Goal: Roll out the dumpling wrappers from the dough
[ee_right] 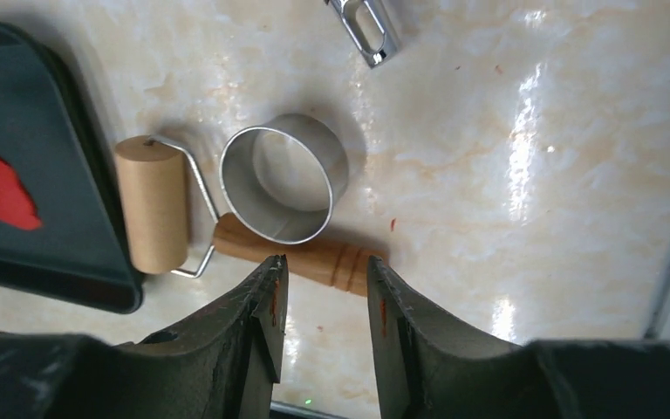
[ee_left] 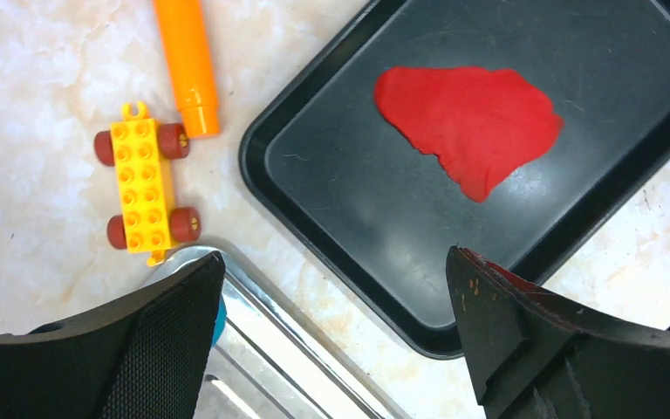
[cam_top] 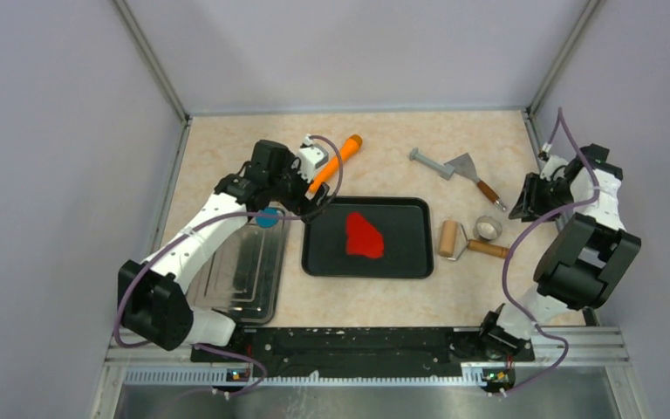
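Red flat dough sheet (cam_top: 364, 235) lies inside the black rectangular tray (cam_top: 410, 253), centre frame; left fingers (ee_left: 166, 323) gape, right fingers (ee_right: 257, 314) barely parted, both empty.

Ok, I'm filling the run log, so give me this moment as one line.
dough: flat sheet in black tray | left gripper: open, above tray corner | right gripper: narrowly open, near metal ring | held: nothing

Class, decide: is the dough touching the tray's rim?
Apart. The left wrist view shows the dough lying on the tray with bare black floor all round it.
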Tool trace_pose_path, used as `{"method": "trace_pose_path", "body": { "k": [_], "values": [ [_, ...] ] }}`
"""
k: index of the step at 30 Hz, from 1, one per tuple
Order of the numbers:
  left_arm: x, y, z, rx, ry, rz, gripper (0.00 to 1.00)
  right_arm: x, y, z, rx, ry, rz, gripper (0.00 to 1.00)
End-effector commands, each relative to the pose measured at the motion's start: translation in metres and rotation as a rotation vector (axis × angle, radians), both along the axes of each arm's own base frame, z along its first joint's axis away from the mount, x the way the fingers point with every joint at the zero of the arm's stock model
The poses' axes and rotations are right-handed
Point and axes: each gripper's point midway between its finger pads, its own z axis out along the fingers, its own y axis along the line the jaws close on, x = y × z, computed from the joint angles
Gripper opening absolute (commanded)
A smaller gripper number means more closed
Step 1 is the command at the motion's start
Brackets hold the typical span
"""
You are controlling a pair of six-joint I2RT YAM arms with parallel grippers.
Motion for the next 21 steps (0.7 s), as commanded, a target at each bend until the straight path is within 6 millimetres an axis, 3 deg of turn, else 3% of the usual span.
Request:
{"method": "trace_pose_path", "body": {
  "k": [1, 10, 21],
  "values": [
    [0.01, 0.003, 0.022, -0.073, -0.043, 0.065, 0.99, 0.016, -0.012, -0.014, -0.169, -0.047, 0.12, 0.4],
    [0.005, 0.013, 0.013, -0.108, 0.006, 0.115, 0.99, 0.019, -0.005, -0.048, -0.239, 0.003, 0.176, 0.33],
    [0.007, 0.018, 0.015, -0.159, 0.031, 0.142, 0.99, 0.023, 0.004, -0.063, -0.218, 0.027, 0.195, 0.26]
  ]
}}
